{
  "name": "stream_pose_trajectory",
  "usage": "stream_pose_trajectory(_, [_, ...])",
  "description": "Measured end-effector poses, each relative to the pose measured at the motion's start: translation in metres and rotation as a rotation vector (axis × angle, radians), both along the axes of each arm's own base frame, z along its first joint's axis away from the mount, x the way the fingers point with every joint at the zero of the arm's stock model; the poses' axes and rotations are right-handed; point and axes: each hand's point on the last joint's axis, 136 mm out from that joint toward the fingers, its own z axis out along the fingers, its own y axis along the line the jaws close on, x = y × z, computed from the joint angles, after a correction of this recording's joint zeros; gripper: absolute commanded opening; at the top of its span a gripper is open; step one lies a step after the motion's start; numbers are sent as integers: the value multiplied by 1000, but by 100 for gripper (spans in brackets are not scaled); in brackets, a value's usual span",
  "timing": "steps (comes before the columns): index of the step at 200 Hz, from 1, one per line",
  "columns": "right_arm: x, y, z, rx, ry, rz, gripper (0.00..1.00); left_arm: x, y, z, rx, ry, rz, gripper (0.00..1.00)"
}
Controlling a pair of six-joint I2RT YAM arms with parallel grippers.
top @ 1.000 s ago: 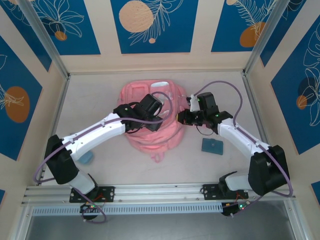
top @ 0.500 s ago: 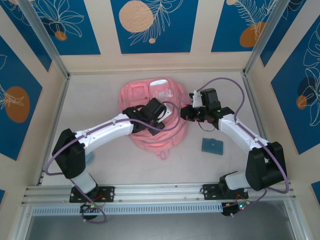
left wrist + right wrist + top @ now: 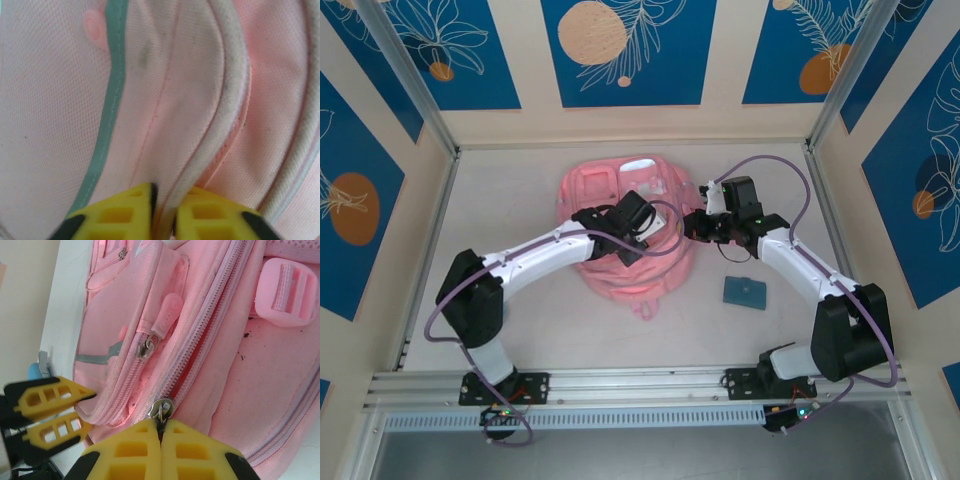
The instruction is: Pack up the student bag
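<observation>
The pink student bag [image 3: 595,190] lies flat in the middle of the table. My left gripper [image 3: 658,234] reaches across its front and is shut on a fold of pink fabric with the white zipper trim [image 3: 227,75], pinched between the yellow fingers [image 3: 120,215] of the left gripper [image 3: 165,192]. At the bag's right side my right gripper [image 3: 692,228] is shut on the metal zipper pull [image 3: 162,410] of the main zipper, which gapes open a little above my right gripper [image 3: 161,429]. The left fingers [image 3: 45,395] show at the left of the right wrist view.
A small teal rectangular case [image 3: 745,292] lies on the table right of the bag, beside the right forearm. A second zipper with a pink tab [image 3: 167,310] and a pink buckle [image 3: 285,285] sit on the bag. Walls and metal posts enclose the table.
My left gripper moved down onto the bag and closed on the fabric fold. The right gripper shifted slightly back early on, then stayed shut on the zipper pull.
</observation>
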Motion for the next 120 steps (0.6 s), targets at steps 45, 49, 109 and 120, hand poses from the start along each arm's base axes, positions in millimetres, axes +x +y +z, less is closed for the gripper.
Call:
stream_pose_trajectory(45, [-18,2,-13,-25,11,20,0,-1,-5,-3,-41,48,57,0])
stream_pose_trajectory(49, [-22,3,-14,-29,12,26,0,0,-5,-3,-46,51,66,0])
stream_pose_trajectory(109, [-77,51,-29,-34,1,203,0,2,-9,4,-123,77,175,0])
stream_pose_trajectory(120, [-80,59,-29,-31,-15,217,0,2,-9,4,-132,83,188,0])
